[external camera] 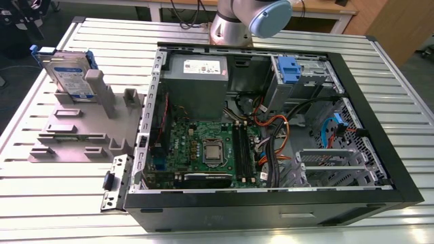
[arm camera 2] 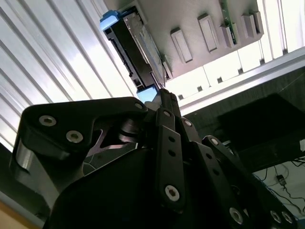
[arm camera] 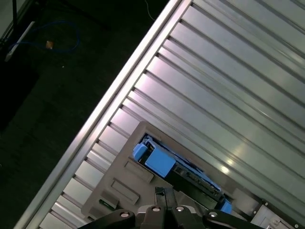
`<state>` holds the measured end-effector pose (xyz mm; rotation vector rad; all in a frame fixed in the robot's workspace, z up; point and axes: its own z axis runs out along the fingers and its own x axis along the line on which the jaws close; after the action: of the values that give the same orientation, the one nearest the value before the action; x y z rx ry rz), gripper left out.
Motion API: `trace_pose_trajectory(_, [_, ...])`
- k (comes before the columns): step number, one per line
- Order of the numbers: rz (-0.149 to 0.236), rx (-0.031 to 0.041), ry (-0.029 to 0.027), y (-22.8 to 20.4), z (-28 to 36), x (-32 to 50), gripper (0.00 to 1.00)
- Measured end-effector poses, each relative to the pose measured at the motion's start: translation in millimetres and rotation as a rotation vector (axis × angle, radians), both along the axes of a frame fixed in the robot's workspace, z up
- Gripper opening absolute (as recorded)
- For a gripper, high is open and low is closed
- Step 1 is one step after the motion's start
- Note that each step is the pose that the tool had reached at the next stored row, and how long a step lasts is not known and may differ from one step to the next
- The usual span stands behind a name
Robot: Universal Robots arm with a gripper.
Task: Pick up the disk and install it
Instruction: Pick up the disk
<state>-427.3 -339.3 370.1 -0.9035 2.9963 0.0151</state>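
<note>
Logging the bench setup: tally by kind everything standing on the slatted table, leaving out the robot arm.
Disk: 1
Grey holder: 1
Computer case: 1
Memory stick: 1
Total: 4

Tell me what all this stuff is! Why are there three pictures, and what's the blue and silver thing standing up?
This is a robot arm working over a ribbed metal table. The exterior view comes from a camera standing off the arm, so it sees the whole scene. Both wrist views come from cameras riding on the arm, looking past its black gripper. The big black box is an open computer case, with its green board showing inside. The blue and silver thing is the disk. It stands upright in a grey holder beside the case. The gripper is close to the disk, which is not yet in the case.
</note>
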Motion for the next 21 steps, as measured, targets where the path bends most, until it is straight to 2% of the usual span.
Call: trace_pose_trajectory(21, [0.101, 0.0, 0.0, 0.0, 0.0, 0.0, 0.11])
